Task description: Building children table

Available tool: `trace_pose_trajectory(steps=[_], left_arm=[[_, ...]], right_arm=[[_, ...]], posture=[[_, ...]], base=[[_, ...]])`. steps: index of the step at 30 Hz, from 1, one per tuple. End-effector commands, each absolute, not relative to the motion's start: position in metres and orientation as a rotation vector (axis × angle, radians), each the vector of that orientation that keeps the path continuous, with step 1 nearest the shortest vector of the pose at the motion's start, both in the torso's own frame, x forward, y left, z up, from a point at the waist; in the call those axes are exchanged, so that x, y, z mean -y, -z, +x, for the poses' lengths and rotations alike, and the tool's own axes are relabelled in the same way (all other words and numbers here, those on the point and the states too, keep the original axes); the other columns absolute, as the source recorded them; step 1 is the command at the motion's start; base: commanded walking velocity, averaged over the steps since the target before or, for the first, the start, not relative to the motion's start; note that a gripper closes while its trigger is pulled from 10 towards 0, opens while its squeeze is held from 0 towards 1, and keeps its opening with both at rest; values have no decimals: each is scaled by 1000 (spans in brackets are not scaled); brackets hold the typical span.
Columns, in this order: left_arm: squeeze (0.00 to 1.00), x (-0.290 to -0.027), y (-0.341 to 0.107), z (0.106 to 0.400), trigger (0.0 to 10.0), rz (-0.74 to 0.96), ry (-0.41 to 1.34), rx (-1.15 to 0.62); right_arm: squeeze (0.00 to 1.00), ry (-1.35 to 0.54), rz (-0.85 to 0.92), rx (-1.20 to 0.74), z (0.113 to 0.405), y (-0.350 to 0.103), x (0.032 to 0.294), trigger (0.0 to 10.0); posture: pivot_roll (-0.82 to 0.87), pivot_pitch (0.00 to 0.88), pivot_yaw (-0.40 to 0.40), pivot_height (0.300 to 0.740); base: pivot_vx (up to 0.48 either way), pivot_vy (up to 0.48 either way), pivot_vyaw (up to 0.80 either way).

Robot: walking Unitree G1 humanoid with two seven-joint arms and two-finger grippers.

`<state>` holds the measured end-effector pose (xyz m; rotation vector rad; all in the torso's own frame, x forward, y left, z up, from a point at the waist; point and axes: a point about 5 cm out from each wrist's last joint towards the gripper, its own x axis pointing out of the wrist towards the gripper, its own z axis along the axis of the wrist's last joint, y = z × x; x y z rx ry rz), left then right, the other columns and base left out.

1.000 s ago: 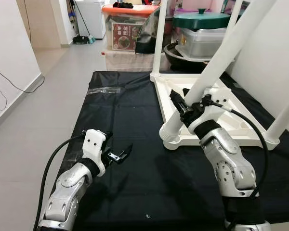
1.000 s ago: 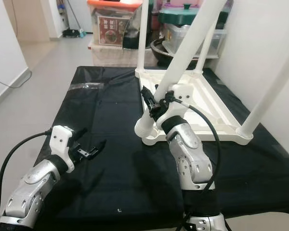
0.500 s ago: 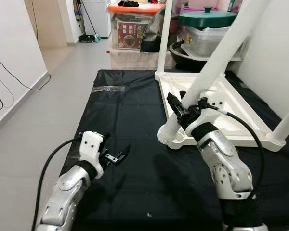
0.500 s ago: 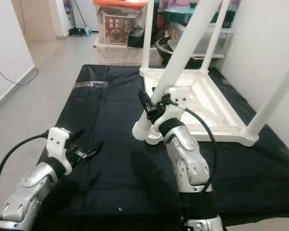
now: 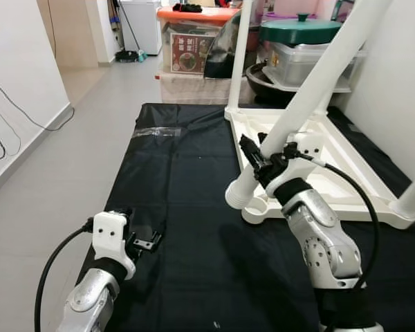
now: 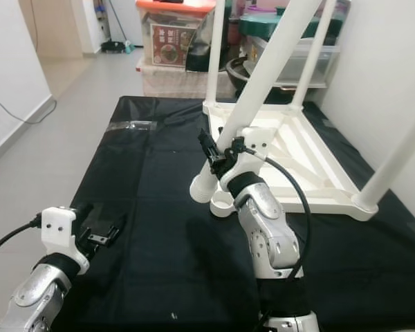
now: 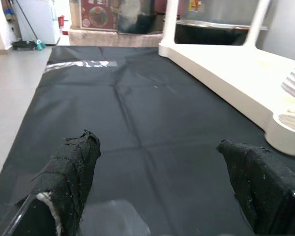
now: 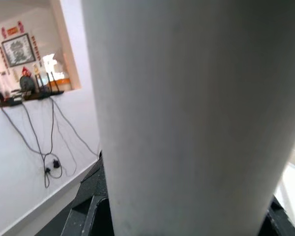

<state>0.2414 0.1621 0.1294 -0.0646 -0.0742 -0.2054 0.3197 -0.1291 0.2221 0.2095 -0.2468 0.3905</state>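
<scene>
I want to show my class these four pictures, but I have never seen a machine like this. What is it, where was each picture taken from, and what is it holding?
This is a walking household robot with two silver arms, each ending in a gripper of two black fingers. The two wide pictures come from cameras in its head, looking down at a black cloth spread over a table top. On the cloth lies a white children's table, upside down, with legs pointing up.

The right gripper is shut on a loose table leg, holding it slanted, its ridged end just beside the empty corner socket.

The left gripper hangs open and empty, low over the cloth.

The other two pictures come from wrist cameras: the left one looks between its fingers across the cloth; the right one sees the leg up close.
</scene>
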Motion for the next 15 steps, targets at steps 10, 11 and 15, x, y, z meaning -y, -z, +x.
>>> trace_pose_trajectory(steps=[10,11,15], left_arm=[[0,-167,-128,228,10000,-54,173,60],[0,-167,-129,227,10000,-55,163,62],[0,-167,-129,228,10000,-51,150,60]], right_arm=[[0,-381,185,272,320,-227,135,0],[0,-381,186,273,320,-227,135,0],[0,-391,188,279,322,-229,133,0]], posture=[[189,0,-76,740],[192,0,-78,740],[190,0,-82,740]], base=[[220,0,0],[0,0,0],[0,0,0]])
